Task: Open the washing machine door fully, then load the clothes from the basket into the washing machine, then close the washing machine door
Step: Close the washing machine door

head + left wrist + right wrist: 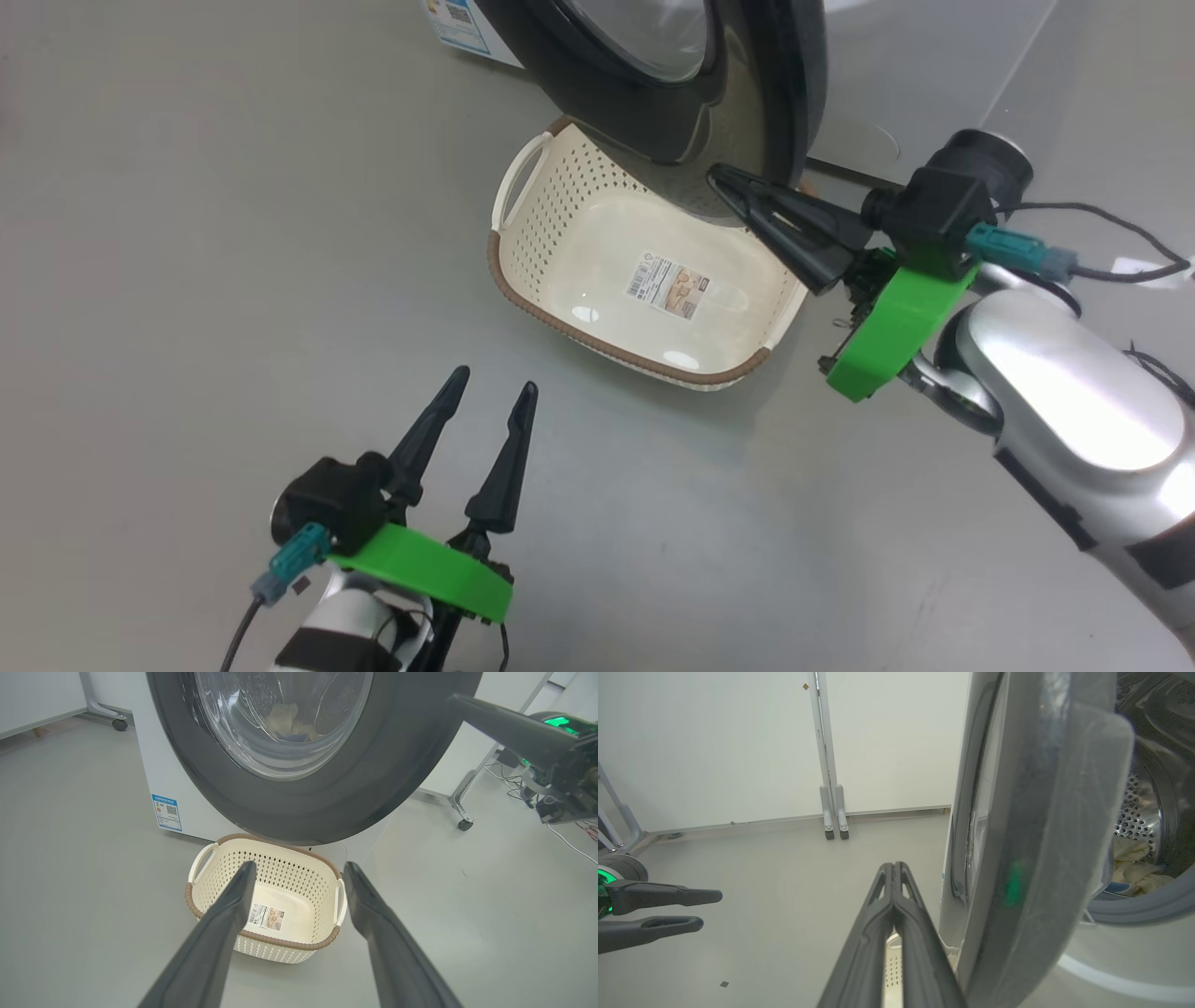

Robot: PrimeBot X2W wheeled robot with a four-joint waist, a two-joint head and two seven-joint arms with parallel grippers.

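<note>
The left claw (pixel 495 378) at 7 o'clock is open and empty; the closed right claw (pixel 717 174), beside the washing machine door (pixel 653 131) at 1 o'clock, may slip off its glossy rim.

My left gripper (pixel 497 378) looks matt dark plastic. The washing machine door (pixel 303 812) is glossy black round clear glass; the basket (pixel 560 187), smooth cream plastic; the clothes (pixel 1129 870), soft cloth; the drum (pixel 1134 816), perforated steel.

Head view over the basket (pixel 569 191); left wrist before the washing machine door (pixel 317 812), right wrist at its edge.
</note>
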